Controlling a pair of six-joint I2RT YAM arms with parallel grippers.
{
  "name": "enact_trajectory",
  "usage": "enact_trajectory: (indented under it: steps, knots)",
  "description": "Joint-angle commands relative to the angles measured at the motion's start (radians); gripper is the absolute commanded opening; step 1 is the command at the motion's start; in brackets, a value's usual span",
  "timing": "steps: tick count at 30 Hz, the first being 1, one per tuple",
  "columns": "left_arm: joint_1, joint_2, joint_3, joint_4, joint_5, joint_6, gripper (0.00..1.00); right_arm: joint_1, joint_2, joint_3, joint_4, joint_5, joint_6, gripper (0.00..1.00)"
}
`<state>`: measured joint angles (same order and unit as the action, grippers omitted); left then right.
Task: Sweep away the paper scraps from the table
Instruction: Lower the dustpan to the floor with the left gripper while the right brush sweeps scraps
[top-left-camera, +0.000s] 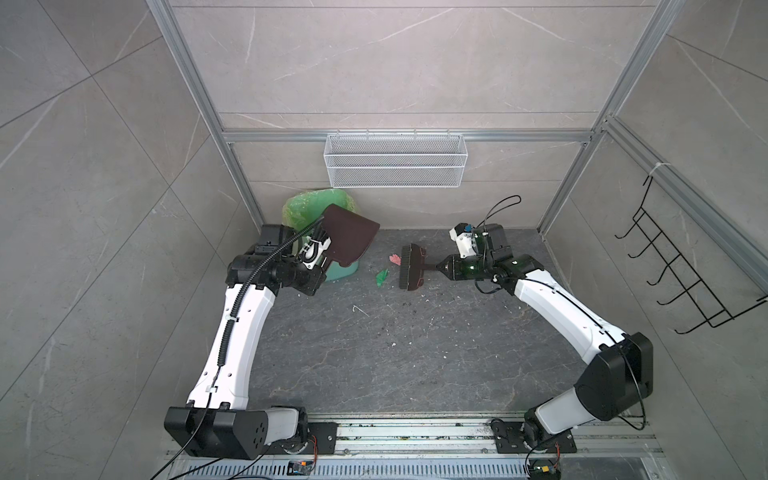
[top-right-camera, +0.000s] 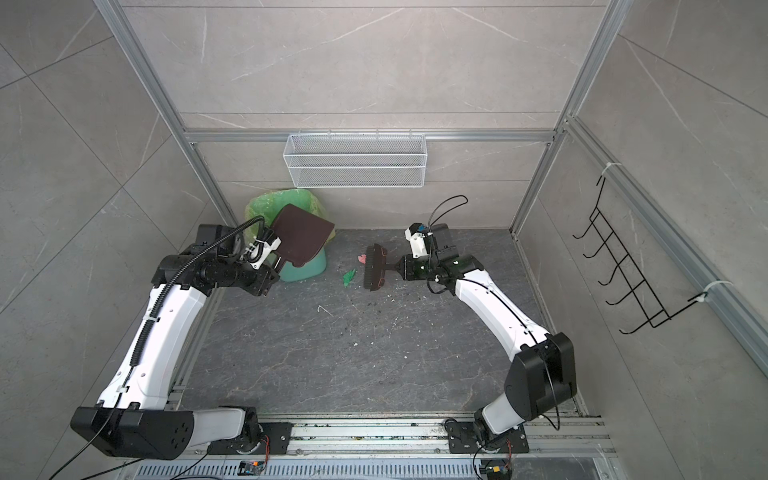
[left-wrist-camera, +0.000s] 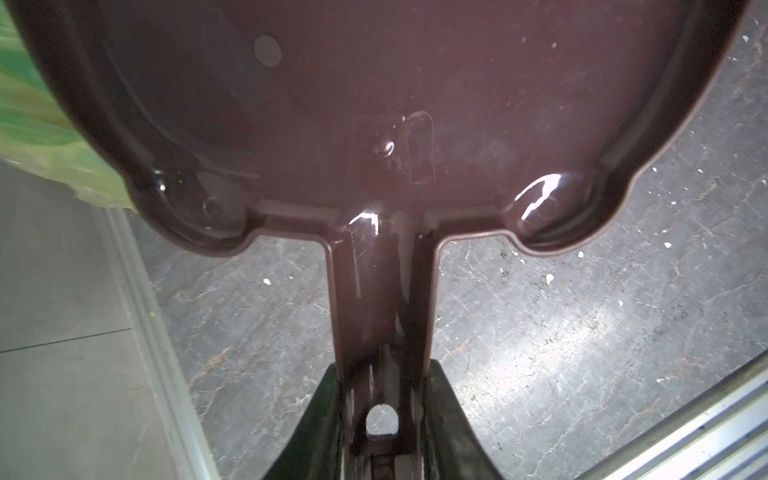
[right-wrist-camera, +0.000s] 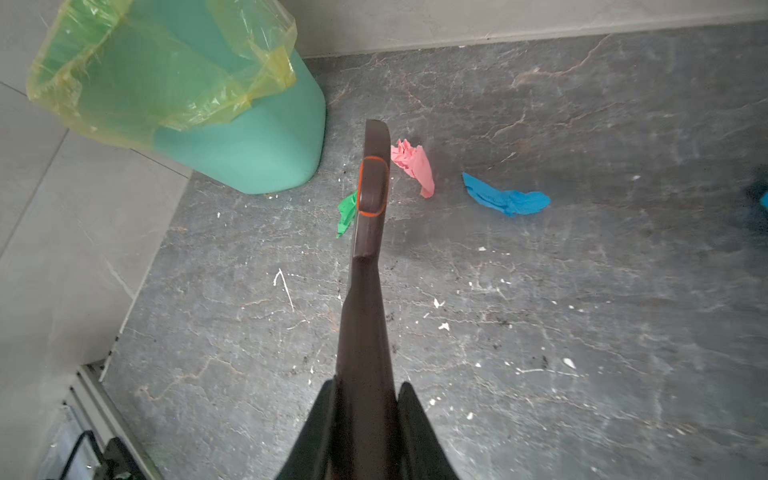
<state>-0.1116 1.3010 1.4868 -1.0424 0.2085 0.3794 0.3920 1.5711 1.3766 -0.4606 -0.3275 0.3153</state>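
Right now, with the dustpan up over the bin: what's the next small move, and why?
Probably lower the dustpan in the left gripper from over the bin to the table beside the green scrap, facing the brush in the right gripper. That scrap, the pink scrap and the blue scrap lie unswept, with no pan down to catch them.

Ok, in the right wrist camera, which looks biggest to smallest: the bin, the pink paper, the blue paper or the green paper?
The bin, by far the largest.
The pink paper and the blue paper: about alike, so I won't rank them.
The green paper: looks smallest, but the brush hides part of it.
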Motion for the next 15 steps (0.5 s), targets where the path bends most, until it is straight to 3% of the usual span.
enact_trajectory:
  steps: [1, 6, 15]
  knots:
    - [-0.015, -0.054, -0.049, 0.066, 0.055, -0.066, 0.0, -0.002, 0.044, 0.034, 0.139, -0.087, 0.126, 0.0]
    - [-0.036, -0.098, -0.156, 0.136, 0.097, -0.117, 0.0, -0.003, 0.153, 0.08, 0.197, -0.117, 0.168, 0.0]
    - [-0.069, -0.096, -0.195, 0.142, 0.092, -0.146, 0.0, -0.002, 0.302, 0.18, 0.28, -0.184, 0.253, 0.0]
